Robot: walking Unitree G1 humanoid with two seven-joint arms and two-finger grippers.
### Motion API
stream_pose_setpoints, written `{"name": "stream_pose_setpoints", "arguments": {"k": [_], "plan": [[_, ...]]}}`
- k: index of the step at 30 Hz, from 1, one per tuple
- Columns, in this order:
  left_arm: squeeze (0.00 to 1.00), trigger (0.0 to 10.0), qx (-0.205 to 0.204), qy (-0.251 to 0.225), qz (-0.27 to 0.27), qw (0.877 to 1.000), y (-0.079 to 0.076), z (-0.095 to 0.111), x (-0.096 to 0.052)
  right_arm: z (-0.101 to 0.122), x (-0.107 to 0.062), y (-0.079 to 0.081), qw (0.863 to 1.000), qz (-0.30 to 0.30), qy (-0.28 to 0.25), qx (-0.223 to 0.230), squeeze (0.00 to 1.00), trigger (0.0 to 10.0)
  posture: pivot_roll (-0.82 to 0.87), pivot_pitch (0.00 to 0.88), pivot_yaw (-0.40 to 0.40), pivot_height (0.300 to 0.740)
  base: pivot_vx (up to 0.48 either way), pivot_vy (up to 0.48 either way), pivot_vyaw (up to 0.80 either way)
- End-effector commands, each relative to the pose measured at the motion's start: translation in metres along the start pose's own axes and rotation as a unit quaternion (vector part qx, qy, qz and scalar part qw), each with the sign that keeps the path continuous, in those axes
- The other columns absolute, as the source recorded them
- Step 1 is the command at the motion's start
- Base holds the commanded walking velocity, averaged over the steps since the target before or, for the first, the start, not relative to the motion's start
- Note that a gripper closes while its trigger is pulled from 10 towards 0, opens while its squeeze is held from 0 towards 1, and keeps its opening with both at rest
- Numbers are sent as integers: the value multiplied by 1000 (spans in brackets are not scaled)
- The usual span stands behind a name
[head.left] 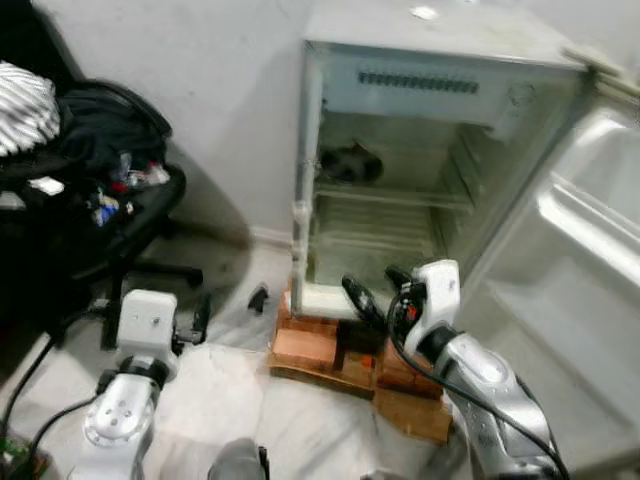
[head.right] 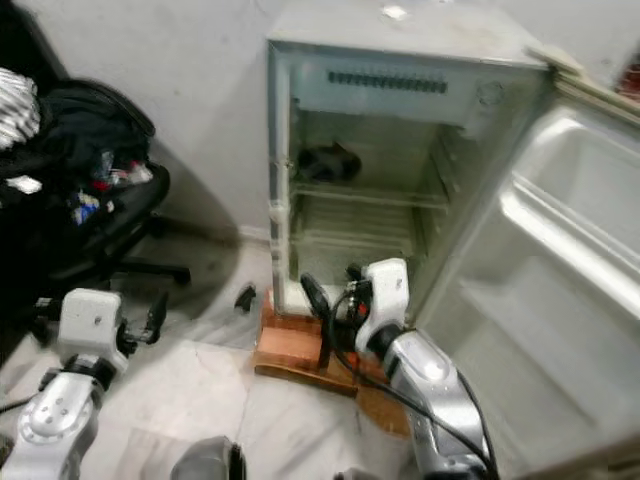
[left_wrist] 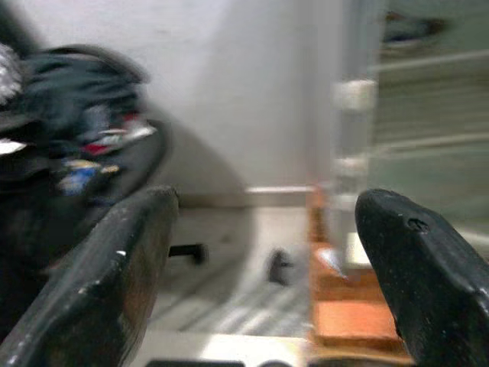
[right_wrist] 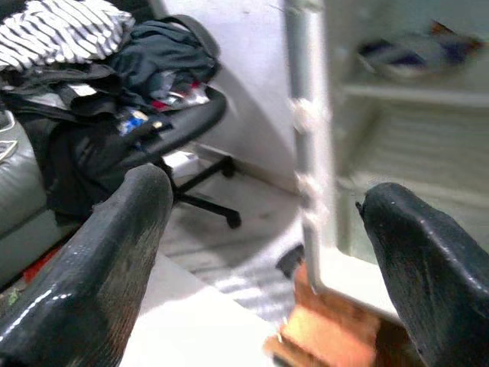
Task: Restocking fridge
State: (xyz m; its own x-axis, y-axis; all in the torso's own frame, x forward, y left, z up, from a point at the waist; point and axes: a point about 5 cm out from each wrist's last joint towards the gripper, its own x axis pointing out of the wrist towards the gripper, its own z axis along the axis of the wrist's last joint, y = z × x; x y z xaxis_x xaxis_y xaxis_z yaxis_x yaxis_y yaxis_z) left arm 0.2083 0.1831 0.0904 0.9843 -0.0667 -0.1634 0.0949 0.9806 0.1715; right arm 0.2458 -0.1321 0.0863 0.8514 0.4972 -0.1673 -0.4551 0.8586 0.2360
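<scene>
Right gripper (head.left: 375, 288) spread wide, empty, raised just before fridge (head.left: 420, 160), door (head.left: 570, 290) swung open beyond. Dark item (head.left: 350, 163) on upper shelf, above and past fingers; probably light, soft, best pinched across its middle. Left gripper (head.left: 202, 318) also parted, low, near office chair (head.left: 110, 200).
</scene>
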Motion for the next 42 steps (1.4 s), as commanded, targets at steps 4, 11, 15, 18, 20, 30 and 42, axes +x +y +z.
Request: {"name": "stream_pose_setpoints", "arguments": {"k": [4, 11, 15, 18, 20, 30, 42], "plan": [[0, 10000, 12, -3, 1, 1000, 4, 2, 0, 3, 2, 0, 1000, 1, -6, -1, 0, 10000, 142, 24, -45, 740, -297, 0, 0], [0, 10000, 28, -15, 10, 999, 11, 5, 3, 3, 3, 0, 1000, -1, -7, -3, 0, 10000, 141, 21, -44, 740, -39, 0, 0], [0, 10000, 21, -21, 10, 1000, 12, 7, 6, 4, 6, -1, 1000, -6, -9, 0, 0, 10000, 139, 15, -42, 740, 0, -188, 0], [0, 10000, 10, -15, 9, 1000, 10, 6, 7, 5, 7, -2, 1000, -8, -12, 1, 0, 10000, 141, 12, -42, 740, 0, -480, 0], [0, 10000, 14, -15, 4, 1000, 9, 6, 8, 5, 8, -1, 1000, -6, -12, 1, 0, 10000, 141, 11, -43, 740, 0, -480, 0], [0, 10000, 31, -18, -9, 999, 3, 5, 9, 4, 11, 0, 1000, -2, -10, 0, 0, 10000, 139, 9, -41, 740, 0, -480, 0], [0, 10000, 33, -5, -55, 998, -11, 0, 7, 0, 14, 3, 1000, 23, 2, 10, 0, 10000, 137, 11, -41, 740, -93, -445, 0]]}}
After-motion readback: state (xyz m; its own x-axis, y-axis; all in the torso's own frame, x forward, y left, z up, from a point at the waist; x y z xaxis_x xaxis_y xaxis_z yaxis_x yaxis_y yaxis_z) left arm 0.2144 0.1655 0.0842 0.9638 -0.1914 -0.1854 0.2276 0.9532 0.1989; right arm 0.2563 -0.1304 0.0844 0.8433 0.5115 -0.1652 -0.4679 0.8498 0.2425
